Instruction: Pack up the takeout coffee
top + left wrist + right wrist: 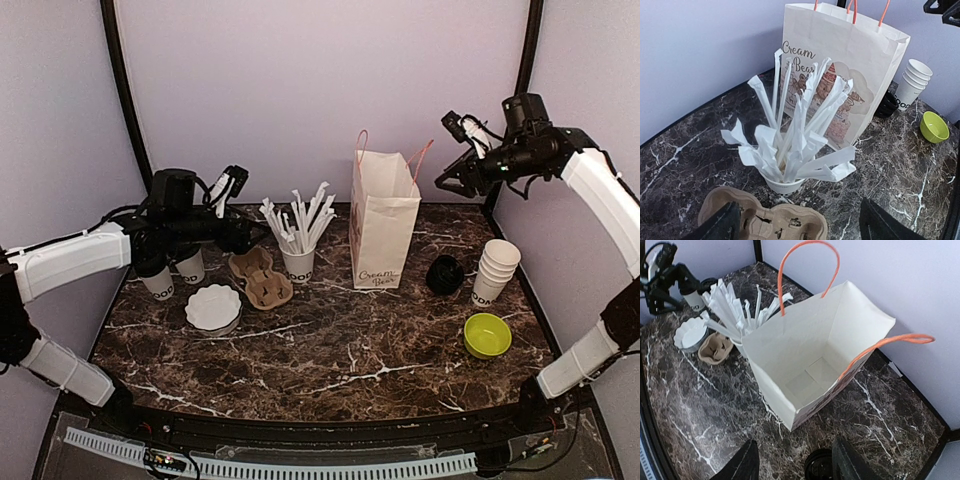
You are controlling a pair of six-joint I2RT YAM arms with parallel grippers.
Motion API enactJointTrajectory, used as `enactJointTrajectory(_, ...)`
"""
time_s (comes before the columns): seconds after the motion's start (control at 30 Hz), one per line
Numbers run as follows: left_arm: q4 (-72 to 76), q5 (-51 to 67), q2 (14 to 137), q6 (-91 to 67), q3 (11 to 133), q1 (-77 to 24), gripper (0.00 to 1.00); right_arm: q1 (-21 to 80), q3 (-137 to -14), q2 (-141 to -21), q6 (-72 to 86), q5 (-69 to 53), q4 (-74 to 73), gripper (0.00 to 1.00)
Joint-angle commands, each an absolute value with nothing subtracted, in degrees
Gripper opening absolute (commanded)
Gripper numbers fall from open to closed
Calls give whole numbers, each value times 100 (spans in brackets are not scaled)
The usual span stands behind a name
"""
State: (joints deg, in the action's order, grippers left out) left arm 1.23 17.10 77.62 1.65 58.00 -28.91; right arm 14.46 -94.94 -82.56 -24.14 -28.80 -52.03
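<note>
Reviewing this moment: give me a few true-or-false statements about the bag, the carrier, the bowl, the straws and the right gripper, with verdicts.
1. The paper bag stands upright, open and empty. True.
2. The green bowl sits beside the cardboard cup carrier. False: it is on the far right of the table, just in front of the stack of lidless cups.
3. The carrier holds no cups. True.
4. The right gripper grips a coffee cup. False: its jaws are apart and empty, raised near the bag.
5. The straw cup stands between the carrier and the bag. True.
</note>
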Motion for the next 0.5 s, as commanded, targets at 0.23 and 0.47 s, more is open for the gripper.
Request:
enactJointTrajectory(0.23, -435, 1485, 7880, 510, 6064, -3224, 81, 1634, -10676, -9677, -774, -2275, -5050, 63)
enactJointTrajectory(0.47, -459, 1402, 7891, 536, 6078, -3245, 81, 1702, -11197, -10259, -300, -2035, -5014, 55)
